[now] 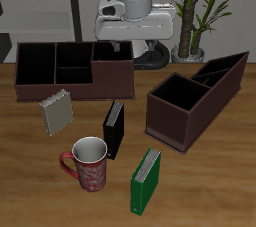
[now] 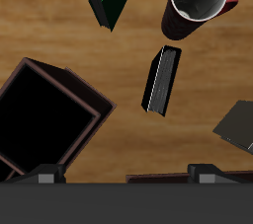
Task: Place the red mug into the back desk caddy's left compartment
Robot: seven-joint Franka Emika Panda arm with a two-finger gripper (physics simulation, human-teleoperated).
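Red mug [image 1: 88, 164] upright, well before back desk caddy [image 1: 70, 71].

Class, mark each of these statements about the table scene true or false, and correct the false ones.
1. The red mug stands upright on the table. True.
2. The mug is inside the back desk caddy. False: it stands near the table's front edge, well apart from that caddy.
3. The tool holds the mug. False: the mug stands free on the table, with nothing gripping it.
4. A black book stands between the mug and the long narrow caddy. True.
5. The green book lies inside a caddy. False: it stands on the table near the front edge.
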